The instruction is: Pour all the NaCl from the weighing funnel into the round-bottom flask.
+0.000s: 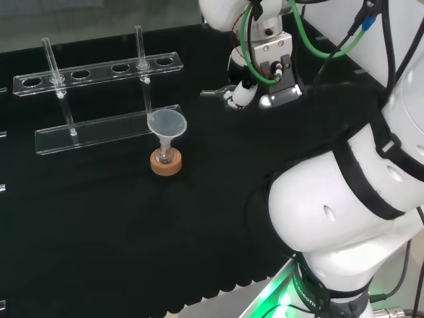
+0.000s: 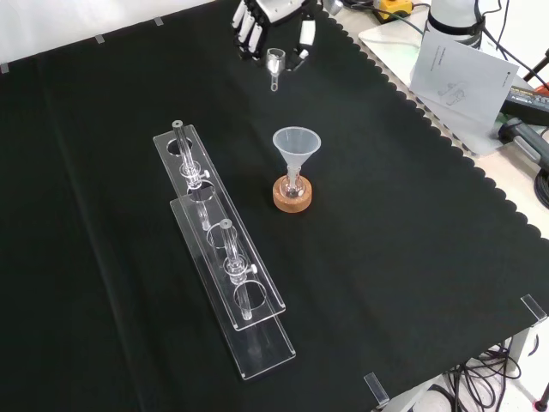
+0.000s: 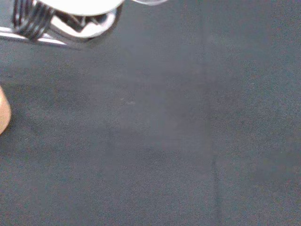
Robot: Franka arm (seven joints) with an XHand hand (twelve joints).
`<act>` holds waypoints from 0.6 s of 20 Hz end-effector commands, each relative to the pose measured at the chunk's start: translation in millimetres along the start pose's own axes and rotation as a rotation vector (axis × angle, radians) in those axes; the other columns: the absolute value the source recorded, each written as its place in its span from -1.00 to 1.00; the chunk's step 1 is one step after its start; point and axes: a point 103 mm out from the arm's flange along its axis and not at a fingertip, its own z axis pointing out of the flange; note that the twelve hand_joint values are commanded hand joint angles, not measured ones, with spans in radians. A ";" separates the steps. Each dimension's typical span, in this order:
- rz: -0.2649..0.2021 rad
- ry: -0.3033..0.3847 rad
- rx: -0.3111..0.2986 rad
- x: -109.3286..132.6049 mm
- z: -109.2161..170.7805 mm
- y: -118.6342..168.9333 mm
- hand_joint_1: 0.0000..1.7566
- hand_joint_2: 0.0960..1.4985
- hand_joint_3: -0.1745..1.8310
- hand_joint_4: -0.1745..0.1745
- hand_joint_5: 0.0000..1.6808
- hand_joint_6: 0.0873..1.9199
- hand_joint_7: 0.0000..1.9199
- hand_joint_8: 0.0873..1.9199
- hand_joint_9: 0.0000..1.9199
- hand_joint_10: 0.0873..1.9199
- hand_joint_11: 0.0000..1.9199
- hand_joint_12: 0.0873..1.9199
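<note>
The hand sits at the top edge of the front view, fingers curled down around a small clear weighing funnel, which hangs between fingers and thumb with its spout pointing toward the bench centre. Whether it holds salt cannot be told. In the head view the hand is to the right of the target and well apart from it.

The flask stands in a cork ring at mid-cloth, a plastic funnel seated upright in its neck. A clear tube rack stands to its left in the front view.

Judgement: the carry to the flask is in hand and pouring is not yet begun. To do it well, keep the weighing funnel level in transit, bring its spout over the plastic funnel's mouth without knocking it, then tip slowly. The plastic funnel looks top-heavy, so contact may unseat it.
</note>
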 end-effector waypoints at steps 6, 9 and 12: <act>-0.060 -0.054 0.025 50.0 2.4 -20.4 0.27 -0.23 -0.10 1.00 0.46 -0.24 -0.23 -0.43 0.08 -0.72 -0.22 0.11; -0.065 -0.083 0.033 60.9 0.8 -16.8 0.27 -0.23 -0.10 1.00 0.46 -0.24 -0.23 -0.43 0.08 -0.72 -0.22 0.11; -0.060 -0.105 0.035 67.7 0.6 -13.1 0.27 -0.23 -0.10 1.00 0.47 -0.24 -0.23 -0.43 0.08 -0.72 -0.22 0.11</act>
